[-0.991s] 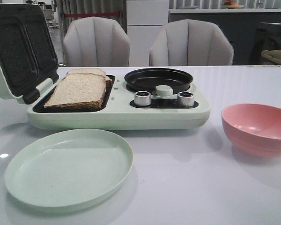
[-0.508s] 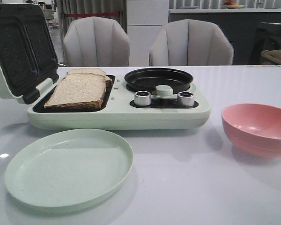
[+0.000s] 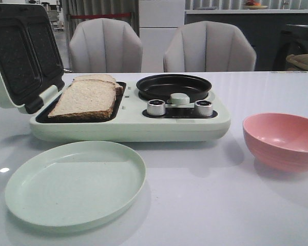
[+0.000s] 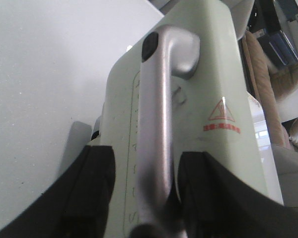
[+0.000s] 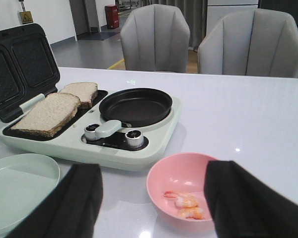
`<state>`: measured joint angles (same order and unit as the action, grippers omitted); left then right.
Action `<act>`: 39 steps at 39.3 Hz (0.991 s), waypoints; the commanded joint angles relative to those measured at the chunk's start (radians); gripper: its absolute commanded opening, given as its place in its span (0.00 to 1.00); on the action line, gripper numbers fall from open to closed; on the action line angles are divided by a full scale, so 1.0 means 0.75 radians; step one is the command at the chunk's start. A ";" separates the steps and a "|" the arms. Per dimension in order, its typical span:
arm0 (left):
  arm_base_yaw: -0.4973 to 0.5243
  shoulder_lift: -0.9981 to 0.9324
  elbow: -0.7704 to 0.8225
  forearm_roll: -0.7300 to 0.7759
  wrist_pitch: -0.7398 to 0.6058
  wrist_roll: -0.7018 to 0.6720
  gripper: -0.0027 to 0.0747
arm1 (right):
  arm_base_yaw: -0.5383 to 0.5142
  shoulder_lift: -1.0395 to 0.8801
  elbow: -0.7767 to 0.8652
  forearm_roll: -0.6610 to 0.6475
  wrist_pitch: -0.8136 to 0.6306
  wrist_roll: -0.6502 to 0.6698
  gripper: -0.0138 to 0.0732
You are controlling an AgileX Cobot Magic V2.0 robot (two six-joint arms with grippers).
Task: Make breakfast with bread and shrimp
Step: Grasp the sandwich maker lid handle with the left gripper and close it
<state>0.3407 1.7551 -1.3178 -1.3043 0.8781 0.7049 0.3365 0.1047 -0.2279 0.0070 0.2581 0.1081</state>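
Front view: 2 bread [image 3: 87, 98] slices

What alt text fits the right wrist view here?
A pink bowl holding a few shrimp sits between the open right hand's dark fingers. Beyond it, a pale green breakfast maker holds two bread slices beside an empty black pan.

front level, wrists close, shared grill [image 3: 128, 120]

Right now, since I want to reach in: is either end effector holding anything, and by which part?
Nothing looks clamped. The left end effector straddles the lid handle, not closed on it; the right end effector is open and empty.
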 commanded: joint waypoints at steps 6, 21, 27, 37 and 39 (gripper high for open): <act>-0.012 -0.043 -0.045 -0.139 0.084 0.071 0.32 | -0.009 0.013 -0.035 -0.009 -0.123 -0.004 0.78; -0.075 -0.043 -0.045 -0.233 0.223 0.188 0.18 | -0.009 0.013 -0.035 -0.009 -0.123 -0.004 0.78; -0.191 -0.043 -0.045 -0.176 0.173 0.194 0.18 | -0.009 0.013 -0.035 -0.009 -0.123 -0.004 0.78; -0.471 -0.008 -0.045 0.172 -0.005 0.194 0.18 | -0.009 0.013 -0.035 -0.009 -0.123 -0.004 0.78; -0.517 0.010 -0.045 0.231 -0.012 0.194 0.18 | -0.009 0.013 -0.035 -0.009 -0.123 -0.004 0.78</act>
<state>0.0019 1.7901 -1.3256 -1.1560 0.8855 0.8503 0.3365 0.1047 -0.2279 0.0070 0.2581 0.1065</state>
